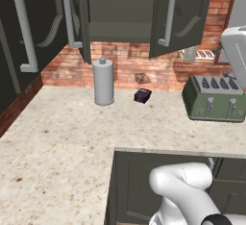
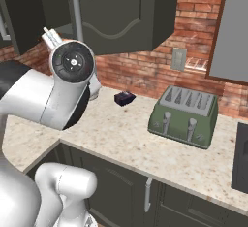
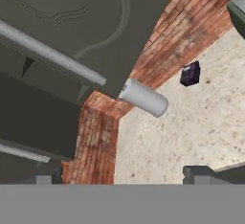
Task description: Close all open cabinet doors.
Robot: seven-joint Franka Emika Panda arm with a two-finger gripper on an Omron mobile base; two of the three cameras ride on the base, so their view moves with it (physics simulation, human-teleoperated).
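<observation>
Two cabinet doors of the wall cabinet over the counter stand swung out: the left cabinet door shows nearly edge-on, and the right cabinet door angles outward with its silver bar handle. Between them the cabinet's inside is bare. From the right base view an open door with arched moulding hangs above the counter. In the hand view a door panel and its long handle lie ahead, close by. My gripper is open, holding nothing, its fingertips wide apart.
A grey paper towel roll, a small dark box and a green toaster stand on the speckled counter. More dark doors line the left wall. A brown-framed frosted pane is at right.
</observation>
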